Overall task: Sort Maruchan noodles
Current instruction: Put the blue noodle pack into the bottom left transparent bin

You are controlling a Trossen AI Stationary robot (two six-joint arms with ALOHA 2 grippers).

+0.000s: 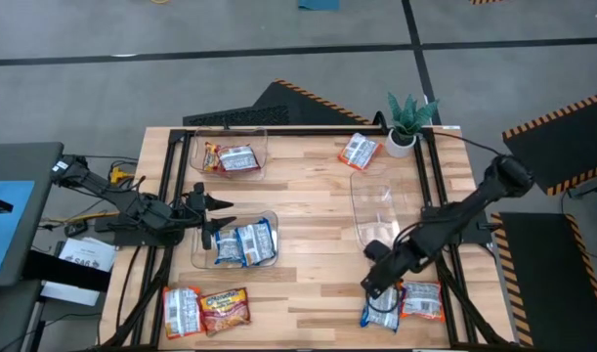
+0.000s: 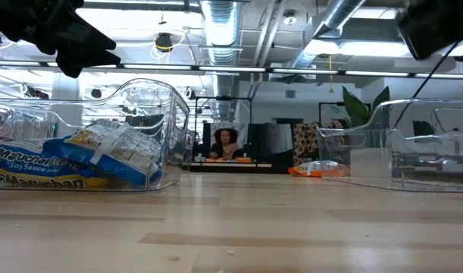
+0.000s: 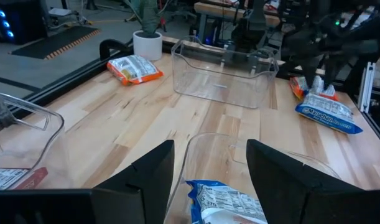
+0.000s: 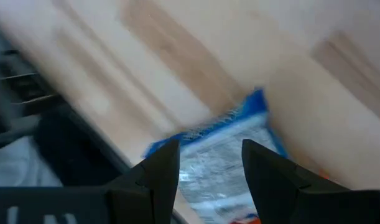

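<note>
My left gripper (image 1: 212, 213) (image 3: 211, 168) is open and hovers over the left end of a clear bin (image 1: 272, 223) holding blue-and-white noodle packets (image 1: 244, 242) (image 3: 227, 202) (image 2: 79, 155). My right gripper (image 1: 374, 284) (image 4: 209, 168) is open. It stands just above a blue-and-white packet (image 1: 381, 311) (image 4: 221, 155) (image 3: 326, 112) lying flat near the table's near right corner. An orange packet (image 1: 422, 300) lies beside that one. The far-left bin (image 1: 264, 147) holds red packets (image 1: 234, 158). Two more packets (image 1: 181, 311) (image 1: 225, 308) lie at the near left, and one orange packet (image 1: 359, 150) lies by the plant. My right gripper's fingers (image 3: 319, 78) come down from above at the blue-and-white packet's end (image 3: 318, 92). I cannot tell whether they touch it. The packet lies on the table.
An empty clear bin (image 1: 381, 210) (image 3: 221, 71) stands right of centre, just beyond my right gripper. A potted plant (image 1: 407, 122) sits at the far right corner. Black frame rails (image 1: 166, 196) run along the table's sides. Bare wood lies in the middle (image 1: 308, 196).
</note>
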